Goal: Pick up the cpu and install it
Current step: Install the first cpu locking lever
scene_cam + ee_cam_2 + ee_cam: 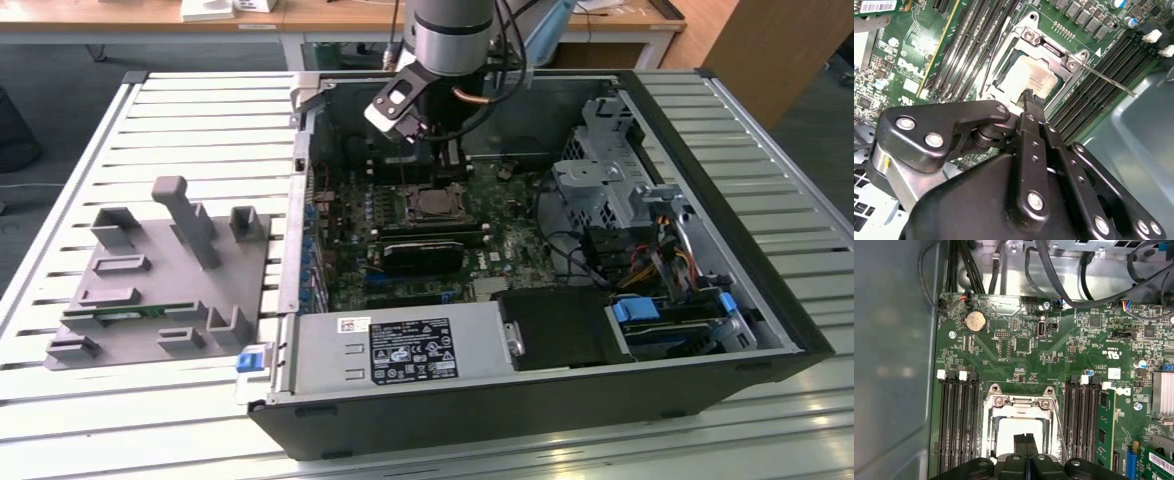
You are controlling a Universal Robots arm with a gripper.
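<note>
Filling the exterior view's middle, the open black metal computer case [534, 400] holds a green motherboard [350, 285]. The matte black gripper [1030, 97], fingers pinched together on nothing, hangs over the cpu [1029, 75], a flat silver square seated in its steel-framed socket [1051, 50].

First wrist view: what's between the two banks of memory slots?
In the first wrist view, the metal socket frame with the cpu lying in it sits between the memory slots. The shut end effector hangs over the cpu.
</note>
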